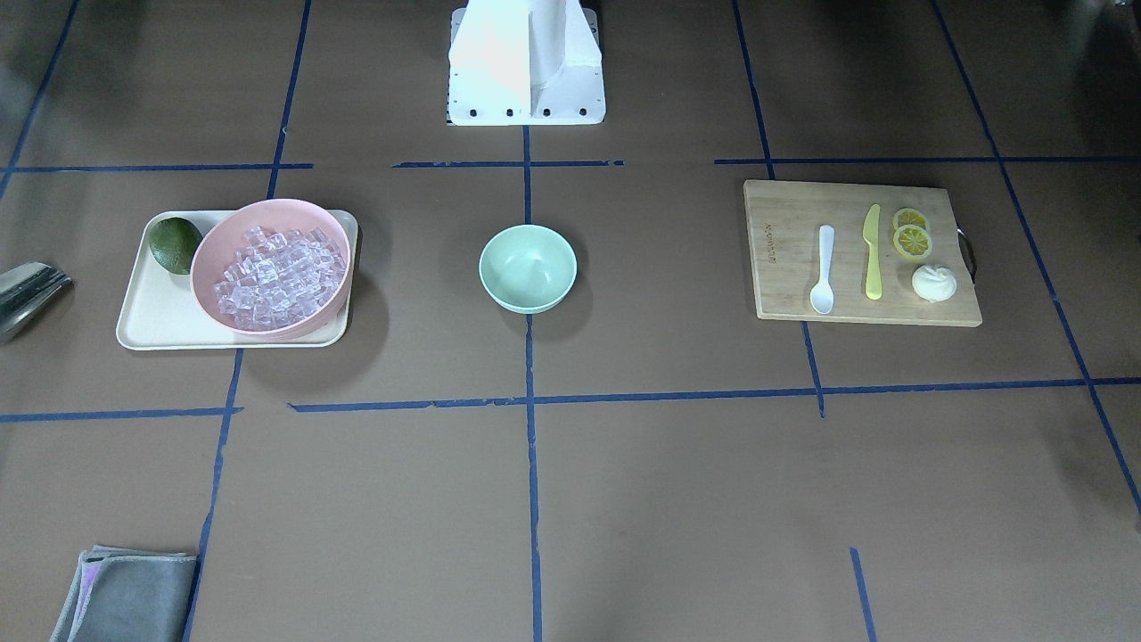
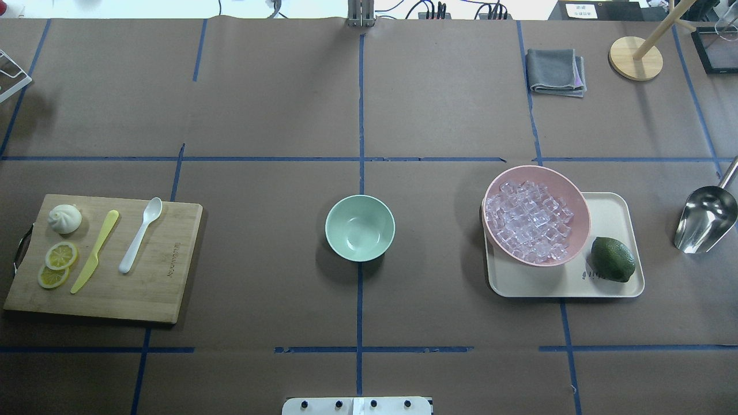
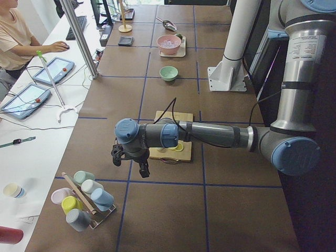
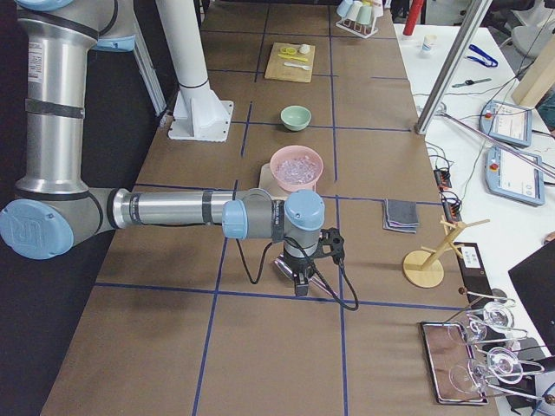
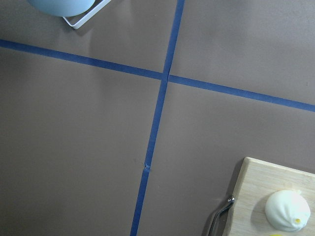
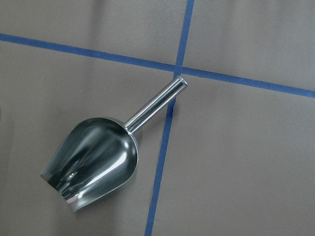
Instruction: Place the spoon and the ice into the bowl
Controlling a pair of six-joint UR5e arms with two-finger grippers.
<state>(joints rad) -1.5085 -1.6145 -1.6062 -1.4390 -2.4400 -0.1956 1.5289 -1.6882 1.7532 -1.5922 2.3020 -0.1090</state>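
Note:
The white spoon point(image 2: 140, 235) lies on a wooden cutting board point(image 2: 167, 288) at the table's left. Clear ice cubes point(image 2: 529, 226) fill a pink bowl point(image 2: 539, 170) on the right. The mint-green bowl point(image 2: 360, 227) stands empty at the table's centre. My left gripper point(image 3: 130, 163) shows only in the exterior left view, above the table beyond the board's end. My right gripper point(image 4: 299, 276) shows only in the exterior right view, above a metal scoop point(image 6: 93, 160). Both grippers are open.
On the board lie a yellow knife point(image 2: 95, 251), lemon slices point(image 2: 60, 255) and a white bun point(image 2: 64, 218). The pink bowl shares a cream tray point(image 2: 611, 207) with an avocado point(image 2: 613, 259). A grey cloth point(image 2: 554, 71) and a wooden stand point(image 2: 635, 57) sit far right.

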